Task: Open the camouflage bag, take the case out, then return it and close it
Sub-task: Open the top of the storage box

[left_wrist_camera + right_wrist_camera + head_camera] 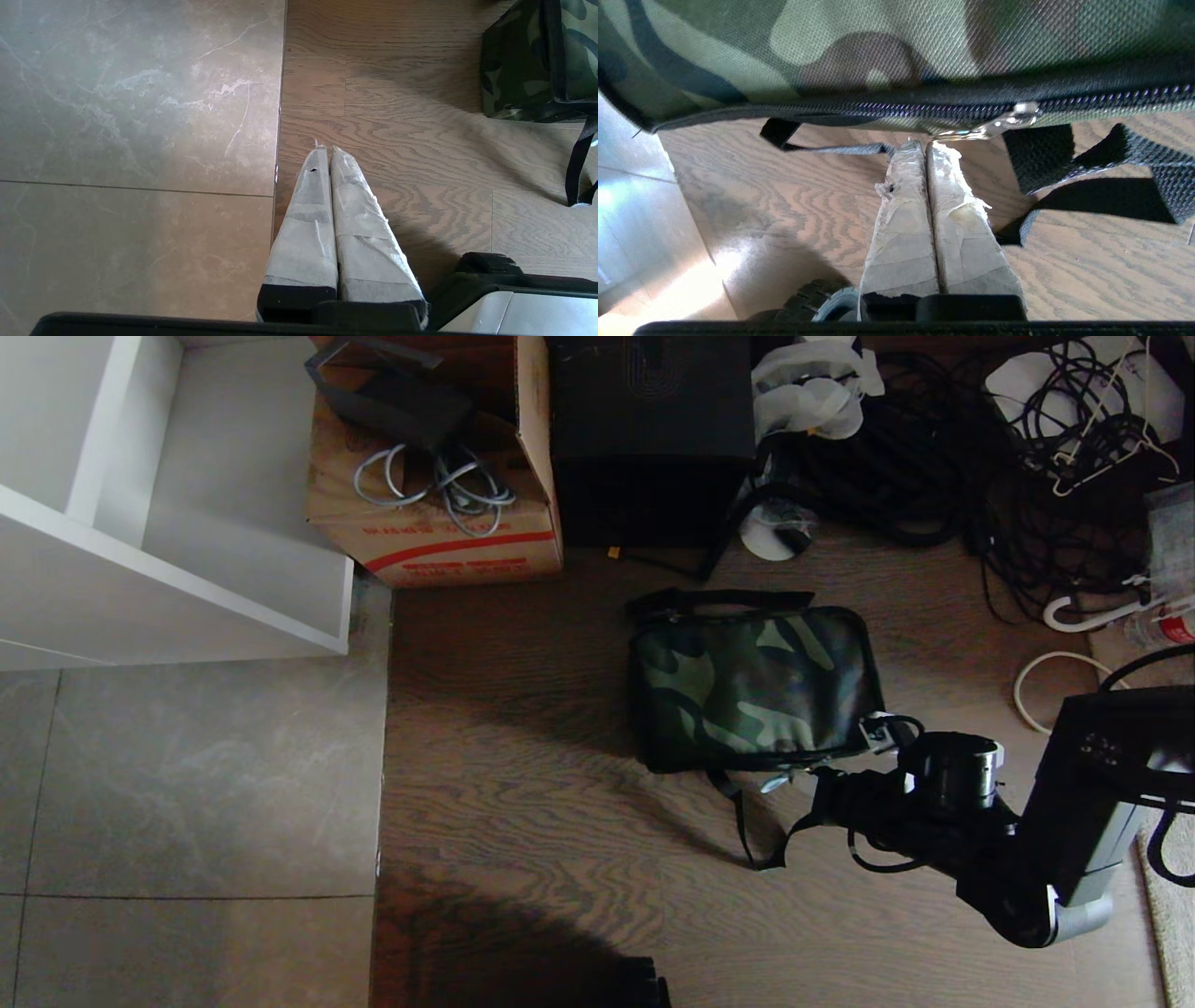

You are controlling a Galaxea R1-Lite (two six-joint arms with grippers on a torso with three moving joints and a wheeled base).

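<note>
Your right gripper point(924, 147) is sitting low at the near edge of the camouflage bag point(756, 686), its taped fingers point(903, 224) pressed flat together with nothing visibly pinched between them. Just beyond the fingertips, the silver zipper pull point(994, 126) is hanging from the closed zipper line, nearly touching the tips; you cannot tell whether they are in contact. The black webbing strap point(1111, 149) is trailing on the wooden floor point(523, 775) just beside the fingers. The bag is lying zipped shut, so the case is not showing. Your left gripper point(327, 151) is hanging parked over the seam between tile and wood, fingers closed on nothing, with the bag well off to its side.
</note>
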